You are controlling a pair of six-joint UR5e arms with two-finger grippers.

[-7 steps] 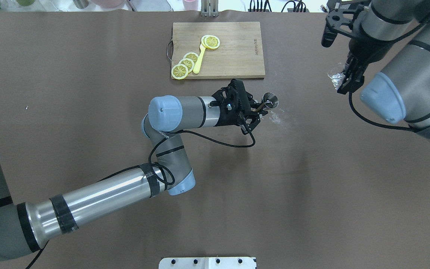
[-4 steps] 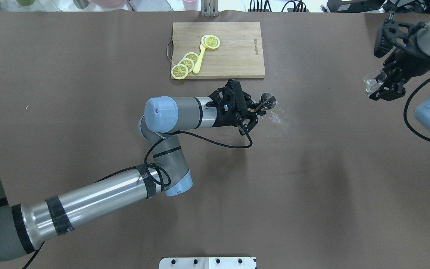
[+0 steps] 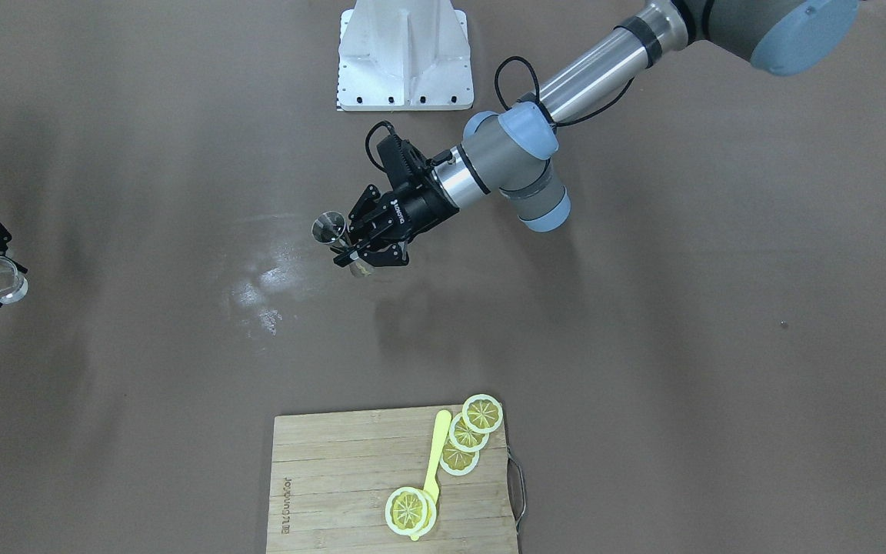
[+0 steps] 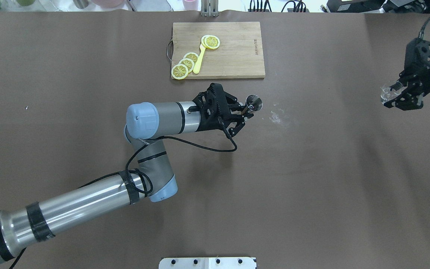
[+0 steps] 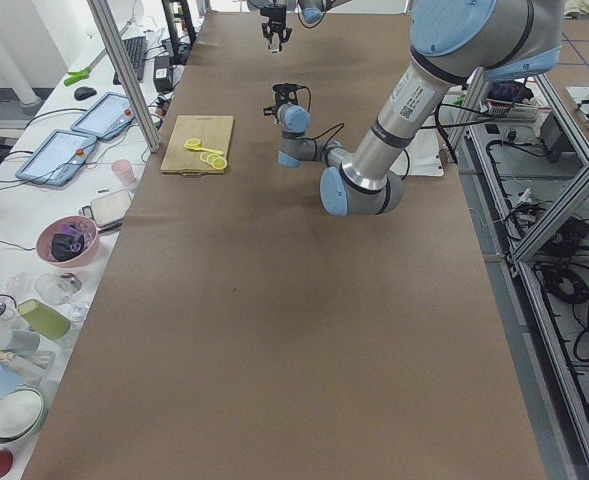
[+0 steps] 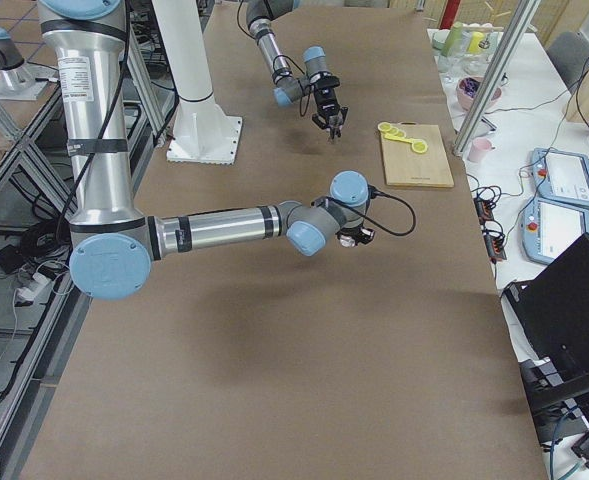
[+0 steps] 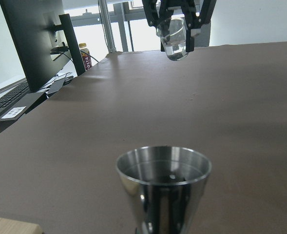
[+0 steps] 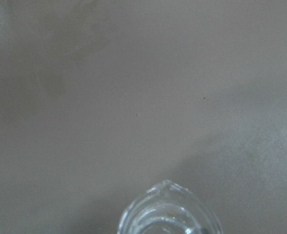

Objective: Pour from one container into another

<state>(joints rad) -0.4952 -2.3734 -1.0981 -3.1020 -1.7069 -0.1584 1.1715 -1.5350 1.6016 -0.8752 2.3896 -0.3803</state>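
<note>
Pinching the jigger [image 4: 254, 103] at its narrow waist over mid-table, your left gripper [image 4: 245, 111] likely holds stiff, light, slippery steel. Well apart, your right gripper [image 4: 396, 96] clasps the fragile-looking glass cup [image 4: 388, 92] aloft.

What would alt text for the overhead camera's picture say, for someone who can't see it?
Seen from above, the left arm's fingers grip a steel jigger near the middle of a brown table, while the right arm's fingers hold a clear glass cup far at the right edge. A wooden cutting board with lemon slices lies beyond.
</note>
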